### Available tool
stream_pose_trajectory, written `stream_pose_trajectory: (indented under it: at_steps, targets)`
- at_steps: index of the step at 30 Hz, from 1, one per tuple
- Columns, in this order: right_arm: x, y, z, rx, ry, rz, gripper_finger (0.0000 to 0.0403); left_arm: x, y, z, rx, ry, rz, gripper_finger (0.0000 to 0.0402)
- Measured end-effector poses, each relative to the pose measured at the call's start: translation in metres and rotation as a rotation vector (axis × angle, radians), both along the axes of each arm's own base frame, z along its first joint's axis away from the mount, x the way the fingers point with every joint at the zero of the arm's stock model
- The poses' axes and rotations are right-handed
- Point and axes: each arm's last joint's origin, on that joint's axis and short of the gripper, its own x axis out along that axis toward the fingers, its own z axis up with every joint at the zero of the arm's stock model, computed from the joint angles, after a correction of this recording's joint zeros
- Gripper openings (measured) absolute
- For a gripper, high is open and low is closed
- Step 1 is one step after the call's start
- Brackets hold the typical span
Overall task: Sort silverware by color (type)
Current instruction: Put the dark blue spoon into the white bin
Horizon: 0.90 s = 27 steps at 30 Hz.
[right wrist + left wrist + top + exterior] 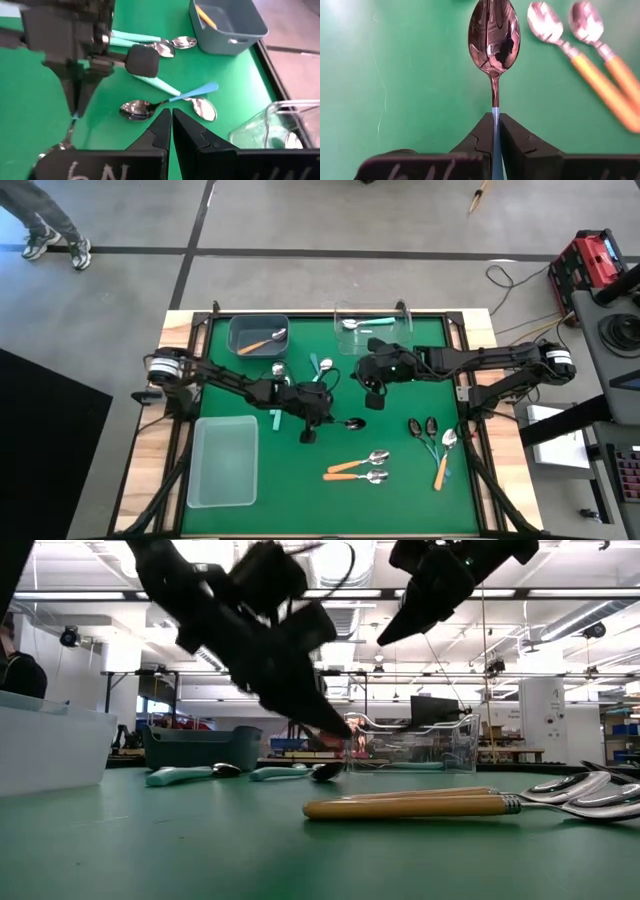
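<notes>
Left gripper [495, 131] reaches low over mid-table, fingers clenched on the light-blue handle of a dark spoon [494, 37] lifted off the green mat [395, 75] beside two orange-handled spoons [590, 55]. Right gripper [172, 131] hovers raised nearby, clamped empty.

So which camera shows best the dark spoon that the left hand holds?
The left wrist view: the dark spoon fills it, its thin blue handle pinched in the left hand. The high view shows only its bowl, the low view a dark bowl, the right wrist view little.
</notes>
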Motion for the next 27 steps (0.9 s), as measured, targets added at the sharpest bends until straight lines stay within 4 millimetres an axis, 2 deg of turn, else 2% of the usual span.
stream_pose_trajectory:
  at_steps: [7,10,14,21,27]
  targets:
    - [0.0,-0.001,0.007,-0.03,-0.048,0.003,0.0009,-0.016,-0.015,0.05,-0.128,-0.063,0.135,0.0001]
    - [0.0,-0.003,0.008,-0.065,-0.054,-0.047,0.0009,-0.031,-0.026,0.066,-0.239,-0.014,0.205,0.0001]
    - [-0.001,-0.006,0.008,-0.124,-0.045,-0.133,0.0009,-0.06,-0.042,0.088,-0.376,0.089,0.346,0.0001]
    - [0.0,-0.006,0.003,-0.123,-0.035,-0.142,0.0009,-0.12,-0.064,0.11,-0.628,0.33,0.631,0.0]
    - [0.002,-0.008,0.012,-0.159,-0.058,-0.126,0.0009,-0.167,-0.072,0.109,-0.605,0.552,0.873,0.0]
